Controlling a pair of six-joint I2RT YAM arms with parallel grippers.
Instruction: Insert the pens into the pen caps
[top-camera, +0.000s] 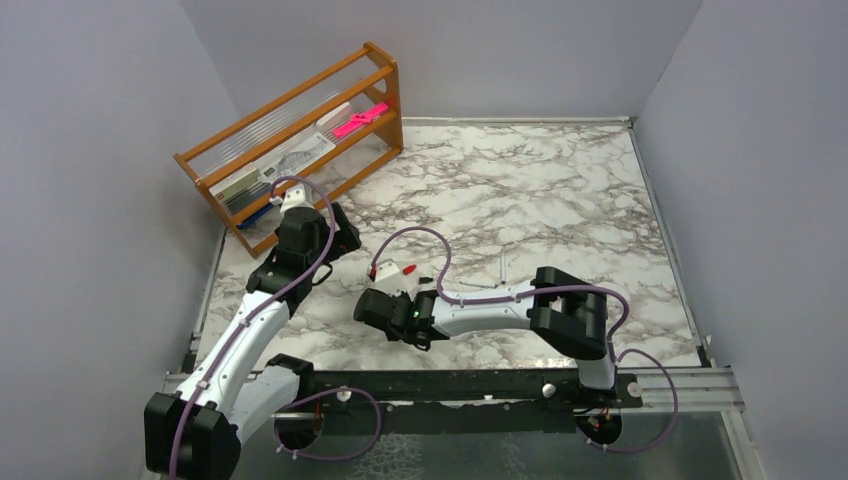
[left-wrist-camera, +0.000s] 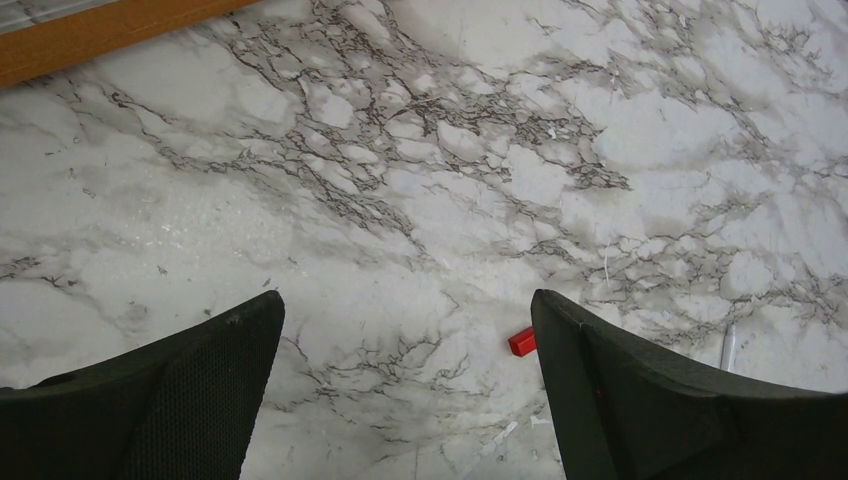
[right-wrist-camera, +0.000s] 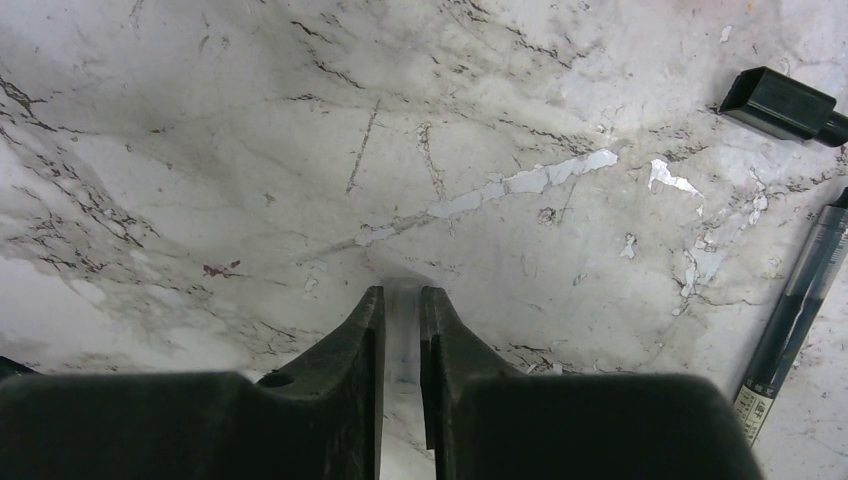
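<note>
In the right wrist view my right gripper (right-wrist-camera: 402, 292) is shut on a short clear pen cap (right-wrist-camera: 402, 335) held low over the marble. A black pen cap (right-wrist-camera: 775, 103) and a black-barrelled pen (right-wrist-camera: 795, 310) lie to its right. My left gripper (left-wrist-camera: 405, 300) hangs open over bare marble, holding nothing. A red pen cap (left-wrist-camera: 521, 341) lies just inside its right finger (left-wrist-camera: 640, 400), and a white pen tip (left-wrist-camera: 728, 346) shows beyond that finger. From above, the red pen cap (top-camera: 373, 271) sits by the black pen cap between the left gripper (top-camera: 335, 238) and the right gripper (top-camera: 366, 310). A thin clear pen (top-camera: 501, 268) lies farther right.
A wooden rack (top-camera: 300, 140) stands at the back left against the wall, with a bright pink object (top-camera: 360, 118) and other flat items in it. Grey walls close the marble table (top-camera: 540, 190) on three sides. Purple cables loop above both arms.
</note>
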